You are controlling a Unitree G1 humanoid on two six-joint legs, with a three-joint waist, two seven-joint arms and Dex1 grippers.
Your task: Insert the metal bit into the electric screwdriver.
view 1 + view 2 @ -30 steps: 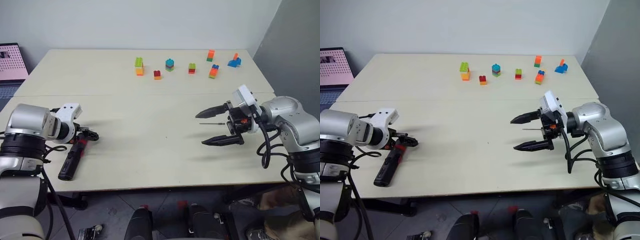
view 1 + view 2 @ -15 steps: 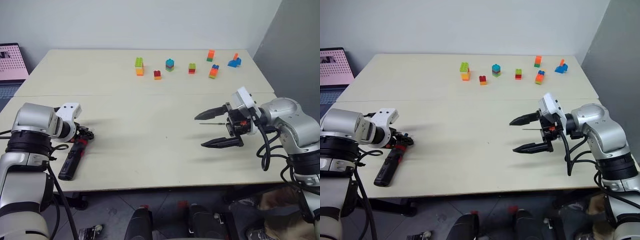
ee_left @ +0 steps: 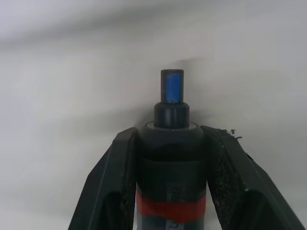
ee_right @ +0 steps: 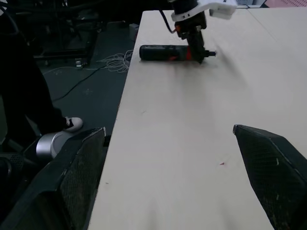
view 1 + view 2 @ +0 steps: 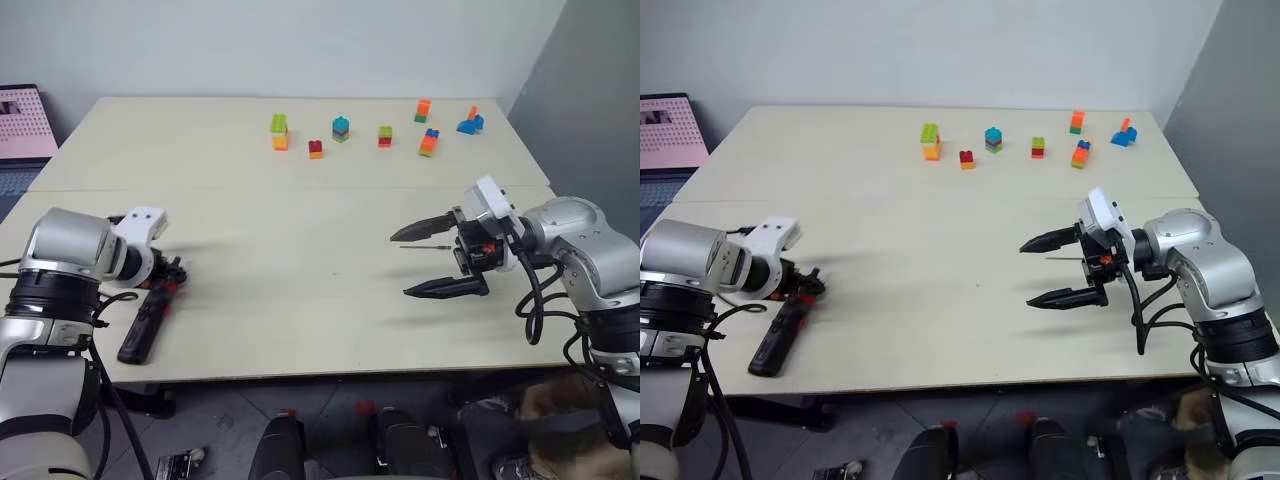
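The electric screwdriver (image 5: 142,323) is black with a red band and lies at the table's near left, its rear end toward the front edge. My left gripper (image 5: 170,272) is shut on it by the red band; in the left wrist view both fingers (image 3: 125,158) press the barrel (image 3: 171,160) and the tip pokes out ahead. My right gripper (image 5: 400,264) hovers over the table's right side, open wide and pointing left. The metal bit (image 5: 422,246), a thin dark rod, shows between its fingers; I cannot tell whether it lies on the table.
Several coloured toy blocks (image 5: 340,129) stand in a row along the far side. A pink screen (image 5: 22,118) sits beyond the table's left edge. The screwdriver's rear end is close to the table's front edge (image 5: 300,375).
The left gripper's fingers have closed on the screwdriver's front end and the hand has shifted slightly. The right gripper has stayed where it was, open.
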